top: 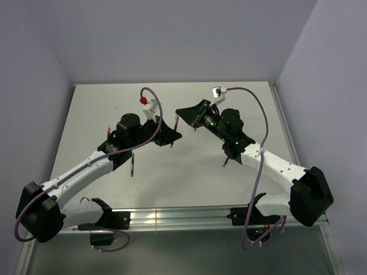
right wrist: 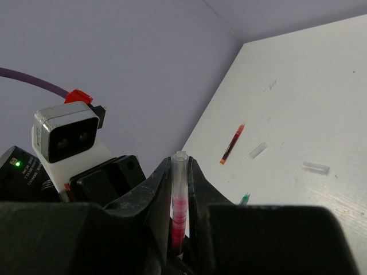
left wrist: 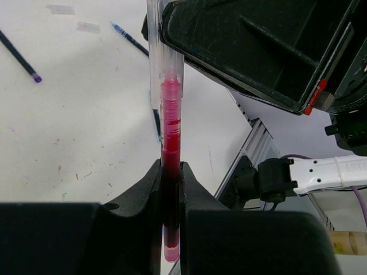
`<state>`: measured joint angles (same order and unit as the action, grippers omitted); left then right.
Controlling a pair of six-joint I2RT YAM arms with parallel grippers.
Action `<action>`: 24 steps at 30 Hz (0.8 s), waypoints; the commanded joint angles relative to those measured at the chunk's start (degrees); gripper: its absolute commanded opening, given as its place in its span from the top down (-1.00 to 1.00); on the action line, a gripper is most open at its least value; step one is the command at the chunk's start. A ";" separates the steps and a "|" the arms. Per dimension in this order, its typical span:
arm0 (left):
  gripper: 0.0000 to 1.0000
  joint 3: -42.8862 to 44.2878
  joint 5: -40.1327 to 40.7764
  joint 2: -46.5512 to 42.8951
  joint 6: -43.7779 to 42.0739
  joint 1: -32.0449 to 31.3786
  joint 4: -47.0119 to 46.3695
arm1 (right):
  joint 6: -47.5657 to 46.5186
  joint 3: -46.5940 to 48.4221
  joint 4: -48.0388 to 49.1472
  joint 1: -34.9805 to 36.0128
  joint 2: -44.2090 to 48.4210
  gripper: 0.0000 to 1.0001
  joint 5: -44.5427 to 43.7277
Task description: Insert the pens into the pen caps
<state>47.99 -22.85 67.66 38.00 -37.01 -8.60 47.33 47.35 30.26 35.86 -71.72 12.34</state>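
My left gripper (left wrist: 171,167) is shut on a red pen (left wrist: 170,132) that reaches toward my right gripper from between its fingers. The pen's upper end sits inside a clear pen cap (left wrist: 166,51). My right gripper (right wrist: 180,164) is shut on that same pen cap (right wrist: 180,172), and the red pen tip (right wrist: 179,220) shows through the cap's lower part. In the top view the two grippers (top: 171,136) (top: 187,114) meet nose to nose above the table's middle. Loose on the table lie a red pen (right wrist: 232,144), a green-tipped pen (right wrist: 244,199) and two clear caps (right wrist: 258,150) (right wrist: 316,168).
More pens lie on the white table (top: 189,177): a dark one with a purple tip (left wrist: 20,57), a blue one (left wrist: 129,38) and a green one (top: 132,166). Two caps (left wrist: 60,9) (left wrist: 88,26) lie far off. A metal rail (top: 172,216) edges the front.
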 commanded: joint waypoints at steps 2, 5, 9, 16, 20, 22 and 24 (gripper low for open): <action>0.99 3.16 8.17 -1.30 -3.54 1.33 -0.72 | 3.54 1.34 0.58 2.82 -2.10 1.00 11.82; 0.99 3.17 10.28 -2.09 -4.25 1.33 -0.02 | 6.18 1.34 2.78 2.82 -3.42 1.00 14.29; 0.99 3.60 14.05 -2.71 -4.60 1.24 1.66 | 7.25 0.29 3.84 3.17 -3.07 1.00 13.16; 0.99 3.96 14.41 -2.18 -4.42 1.42 2.10 | 5.50 0.90 4.02 4.04 -4.04 1.00 13.41; 0.99 4.04 15.12 -2.18 -4.25 1.51 2.36 | 4.88 1.16 3.93 5.10 -4.56 1.00 13.50; 0.99 4.13 15.20 -2.44 -4.60 1.51 2.53 | 4.79 1.51 3.93 5.28 -5.00 1.00 14.11; 0.99 4.66 16.08 -2.36 -5.21 1.59 3.41 | 4.70 1.86 3.93 5.28 -5.53 1.00 15.17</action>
<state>48.10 -16.45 65.71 33.85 -37.08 -0.49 51.29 47.57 33.63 36.73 -76.84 14.85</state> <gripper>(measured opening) 0.148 0.189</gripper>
